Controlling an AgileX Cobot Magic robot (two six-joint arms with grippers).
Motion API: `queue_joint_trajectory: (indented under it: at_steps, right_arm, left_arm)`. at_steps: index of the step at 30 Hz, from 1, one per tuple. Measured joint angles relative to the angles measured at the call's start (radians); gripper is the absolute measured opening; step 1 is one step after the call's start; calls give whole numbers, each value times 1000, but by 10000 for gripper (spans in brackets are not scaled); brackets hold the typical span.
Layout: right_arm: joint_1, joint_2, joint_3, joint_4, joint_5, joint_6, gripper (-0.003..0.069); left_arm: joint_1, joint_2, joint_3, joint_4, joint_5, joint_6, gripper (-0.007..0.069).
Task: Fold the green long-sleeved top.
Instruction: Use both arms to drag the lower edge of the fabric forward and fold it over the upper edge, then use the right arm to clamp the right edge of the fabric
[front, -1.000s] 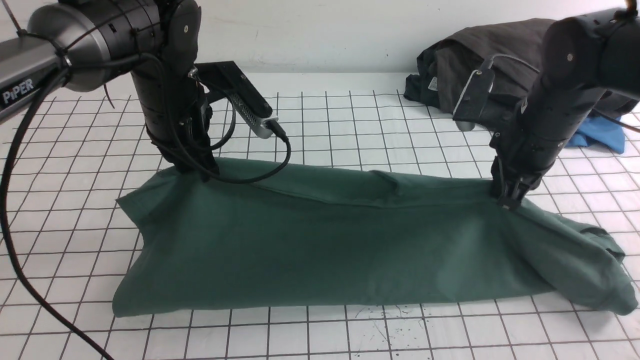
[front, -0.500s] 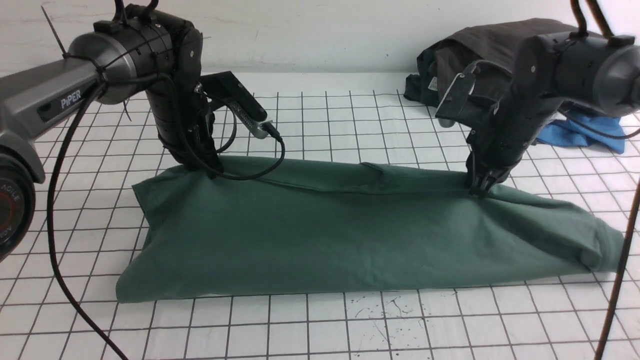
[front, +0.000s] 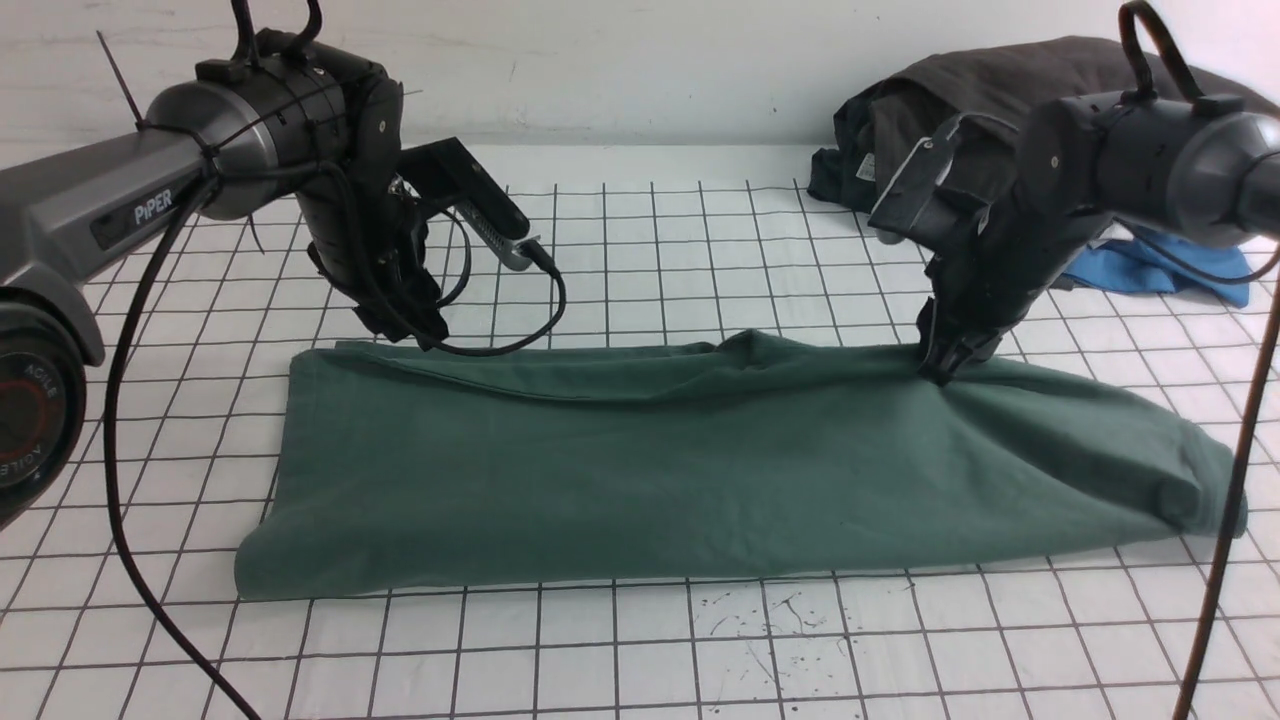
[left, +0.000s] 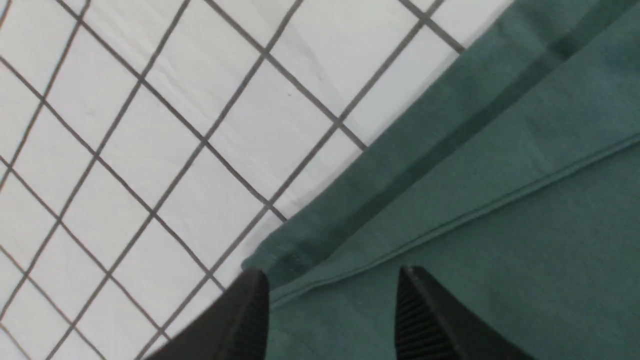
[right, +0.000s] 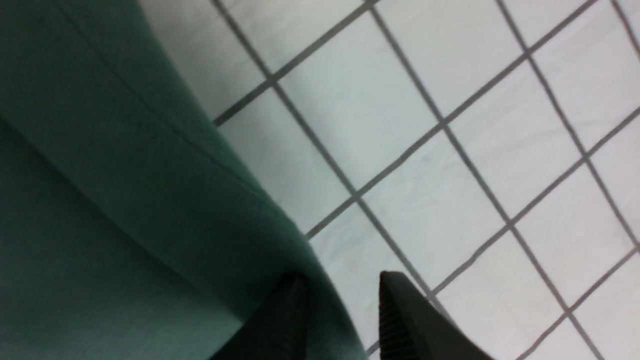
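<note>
1. Where the left jaws hang just above the far left corner of the green long-sleeved top (left: 500, 225), they are seen standing wide apart, with nothing held between them. The stitched corner lies flat on the table (left: 150, 125).
2. At the far right edge, the right jaws are parted too, though less widely. The cloth's edge is draped loosely between them, and bare table is seen in the gap, so no firm pinch is judged. From the front, a small peak of cloth is seen raised at their tips.
3. Outward from both, the top is spread as one long band across the table, doubled over lengthwise. A smooth fold is formed along its near side. No sleeve is seen loose, so both are judged to be tucked inside.
4. The lengthwise fold is therefore judged laid down. The right end is left rounded and bunched, and the crosswise folds are not yet made.
5. Dark garments (front: 1000, 80) and a blue garment (front: 1190, 270) are heaped at the far right, apart from the top.
</note>
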Motion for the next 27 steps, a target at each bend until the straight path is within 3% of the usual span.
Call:
queue_joint_trajectory:
  at_steps: [3,5,8,13,14,17,18,19,23,27]
  right_arm:
    - [0,0,0,-31,-24,74,291]
    - [0,-7,-2,-81,-29,185,359]
    - [2,-42,-25,-111,30,280,384]
    - [41,-100,-43,76,143,219,279]
    - [73,-97,-43,178,184,148,210]
    - [138,-69,-43,294,226,42,78]
    - [138,-69,-43,298,227,35,69]
    - [181,-43,-43,311,233,-9,18]
    - [241,19,-43,257,188,-8,-12]
    - [245,55,-43,196,63,81,-14]
  left_arm:
    - [0,0,-5,37,3,-72,398]
    - [0,0,-31,80,36,-162,427]
    - [0,-2,-80,96,116,-247,433]
    - [1,-25,-100,44,188,-271,356]
    - [1,-31,-101,16,193,-265,307]
    - [1,-33,-101,-20,195,-243,213]
    - [1,-33,-101,-22,195,-243,206]
    - [1,-33,-101,-33,197,-230,152]
    - [1,-33,-101,-38,212,-226,31]
    - [1,-33,-101,-38,212,-225,-3]
